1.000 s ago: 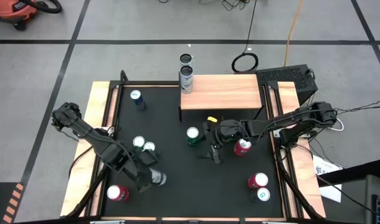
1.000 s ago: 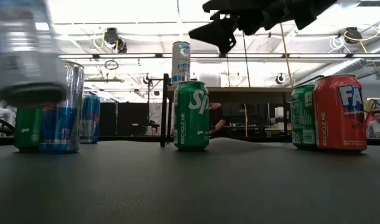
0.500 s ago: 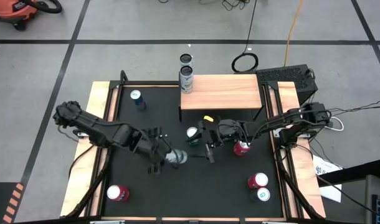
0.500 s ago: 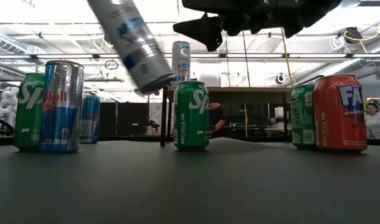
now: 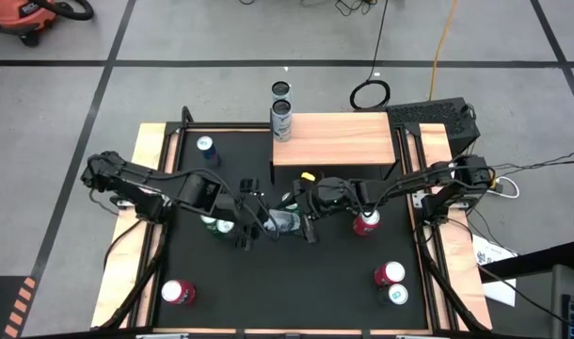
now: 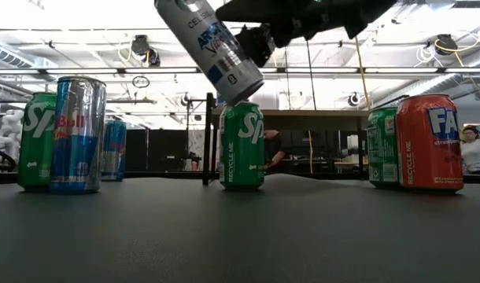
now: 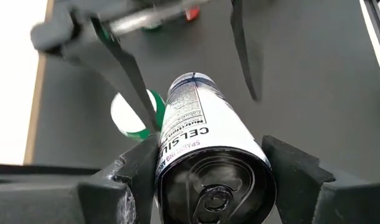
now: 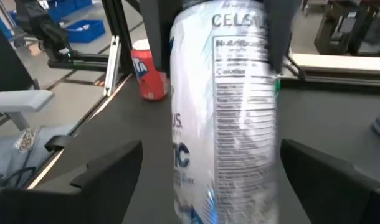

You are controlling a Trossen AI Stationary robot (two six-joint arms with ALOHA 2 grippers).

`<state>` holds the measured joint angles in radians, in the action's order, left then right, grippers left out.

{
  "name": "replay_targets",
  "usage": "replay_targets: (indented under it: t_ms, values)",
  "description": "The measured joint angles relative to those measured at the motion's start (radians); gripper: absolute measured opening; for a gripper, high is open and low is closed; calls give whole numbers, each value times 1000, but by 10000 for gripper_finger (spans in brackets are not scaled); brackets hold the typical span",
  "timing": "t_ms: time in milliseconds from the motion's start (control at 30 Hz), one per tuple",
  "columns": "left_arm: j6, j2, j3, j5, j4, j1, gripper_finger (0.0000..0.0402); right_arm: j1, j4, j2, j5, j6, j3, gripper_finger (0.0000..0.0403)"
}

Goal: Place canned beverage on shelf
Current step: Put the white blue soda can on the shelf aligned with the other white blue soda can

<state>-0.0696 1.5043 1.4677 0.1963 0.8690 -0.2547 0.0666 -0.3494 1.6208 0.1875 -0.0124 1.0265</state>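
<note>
My left gripper (image 5: 264,224) is shut on a tall white Celsius can (image 5: 285,223), which shows tilted high in the low view (image 6: 212,45). My right gripper (image 5: 304,217) is open. Its fingers stand on either side of the can's lower end in the right wrist view (image 8: 218,124) and in the left wrist view (image 7: 243,56). A green Sprite can (image 6: 241,145) stands on the table just below them. The shelf (image 5: 339,141), with a light wood top, stands at the table's far edge. A silver can (image 5: 281,121) stands on its left corner. My left gripper pinches the Celsius can's side wall near its pull-tab end (image 7: 172,163) between its two fingers. The fingers slant in from the table's left and lie along the can. The can is lifted clear and tilted, its bottom end lower and toward the right gripper. My right gripper: whether its open fingers (image 7: 131,74) touch the can's lower end, I cannot tell.
A Red Bull can (image 6: 77,134) and another Sprite can (image 6: 35,141) stand at the left. A red Fanta can (image 5: 366,222) stands beside the right arm. Two cans (image 5: 390,275) stand at the near right, a red can (image 5: 177,293) at the near left, a blue can (image 5: 206,147) at the far left.
My left gripper has carried the Celsius can from the table's near left up and toward the centre, and the can has tipped over to a slant. My right gripper has moved toward the table's left, and its open fingers now stand around the can's lower end.
</note>
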Motion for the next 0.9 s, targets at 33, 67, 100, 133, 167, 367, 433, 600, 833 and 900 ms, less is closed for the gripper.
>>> replay_targets:
  t_ms: [33, 67, 100, 133, 167, 367, 433, 600, 833, 900]
  values:
    - [8, 0, 0, 1, -6, 3, 233, 0, 1, 12, 0, -2, 12, 373]
    - [16, 0, 0, 1, -13, 7, 233, 0, 14, 19, -1, -4, 19, 374]
    - [28, 0, 0, 1, -20, 10, 233, -1, 40, 26, -1, -7, 25, 374]
    - [36, 0, 0, 2, -29, 12, 233, -2, 55, 38, -6, -10, 38, 374]
    - [49, 0, 0, 3, -37, 14, 233, -5, 58, 51, -15, -12, 51, 373]
    - [56, 0, 0, 12, -45, 14, 233, -18, 73, 71, -36, -29, 63, 330]
    - [47, 0, 0, 35, -46, 13, 233, -20, 92, 61, -35, -35, 64, 303]
    - [35, 0, 0, 60, -49, 12, 240, -20, 106, 49, -27, -14, 64, 239]
    - [-10, -78, 0, 200, -37, 11, 309, -29, 47, 4, -60, -15, 42, 242]
    - [-8, -115, 0, 211, -39, 10, 332, -34, 25, -14, -56, -12, 15, 250]
